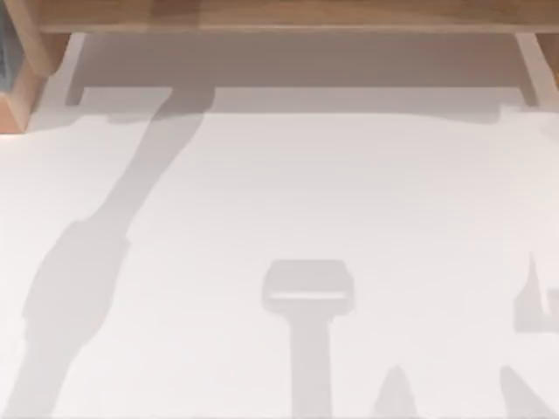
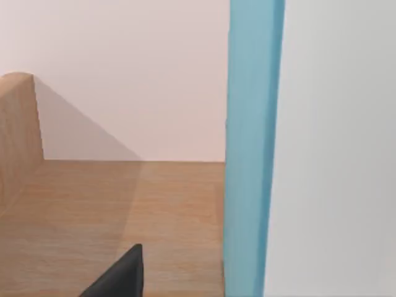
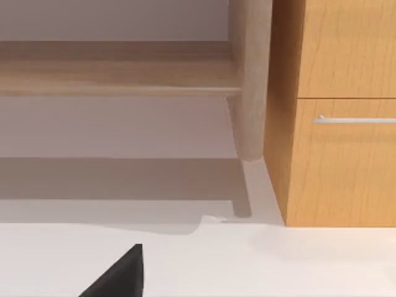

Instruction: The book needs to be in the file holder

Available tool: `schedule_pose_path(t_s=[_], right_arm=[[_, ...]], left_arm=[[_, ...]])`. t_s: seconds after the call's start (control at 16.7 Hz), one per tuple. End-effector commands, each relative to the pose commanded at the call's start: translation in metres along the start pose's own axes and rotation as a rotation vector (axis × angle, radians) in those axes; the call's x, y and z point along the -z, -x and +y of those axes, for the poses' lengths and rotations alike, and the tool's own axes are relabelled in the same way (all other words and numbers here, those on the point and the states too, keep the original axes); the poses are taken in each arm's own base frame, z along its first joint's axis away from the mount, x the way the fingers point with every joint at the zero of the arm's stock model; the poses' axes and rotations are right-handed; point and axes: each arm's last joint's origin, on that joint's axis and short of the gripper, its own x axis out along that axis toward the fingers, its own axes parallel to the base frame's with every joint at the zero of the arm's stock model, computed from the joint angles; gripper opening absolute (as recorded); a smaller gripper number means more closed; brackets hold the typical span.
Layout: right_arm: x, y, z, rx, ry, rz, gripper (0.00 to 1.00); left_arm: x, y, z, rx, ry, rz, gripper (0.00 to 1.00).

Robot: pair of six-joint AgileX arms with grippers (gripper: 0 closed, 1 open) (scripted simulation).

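The book (image 2: 250, 154) stands upright in the left wrist view, with a blue spine and a pale grey-white cover. It rests on the wooden floor of the file holder (image 2: 18, 154), whose rounded side wall rises beside it. A black part of my left gripper (image 2: 120, 275) hangs just over that wooden floor, close to the book's spine. In the top view, a wooden corner of the file holder (image 1: 19, 92) with a sliver of blue book (image 1: 4, 52) sits at the far left edge. My right gripper (image 3: 120, 275) hovers low over the white table.
A wooden shelf (image 1: 279, 16) runs along the table's back edge on pale legs (image 3: 250, 80). A wooden drawer cabinet (image 3: 337, 111) with a metal handle stands at the right. Arm shadows fall across the white table (image 1: 349, 192).
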Motion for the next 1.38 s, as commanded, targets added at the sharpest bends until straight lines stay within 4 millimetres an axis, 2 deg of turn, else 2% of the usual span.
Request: schedule_pose_path(t_s=[0.24,0.48,1.26,1.38], right_arm=[[0.0000,0.0000,0.0000,0.000,0.000,0.000,1.00],[0.0000,0.0000,0.0000,0.000,0.000,0.000,1.00],[0.0000,0.0000,0.0000,0.000,0.000,0.000,1.00],[0.0000,0.0000,0.0000,0.000,0.000,0.000,1.00]], left_arm=[[-0.0026,-0.0113,-0.0009,0.001,0.003,-0.008,1.00],[-0.0021,-0.0123,-0.0008,0.002,0.002,-0.006,1.00],[-0.0021,-0.0123,-0.0008,0.002,0.002,-0.006,0.02],[-0.0021,-0.0123,-0.0008,0.002,0.002,-0.006,0.00]])
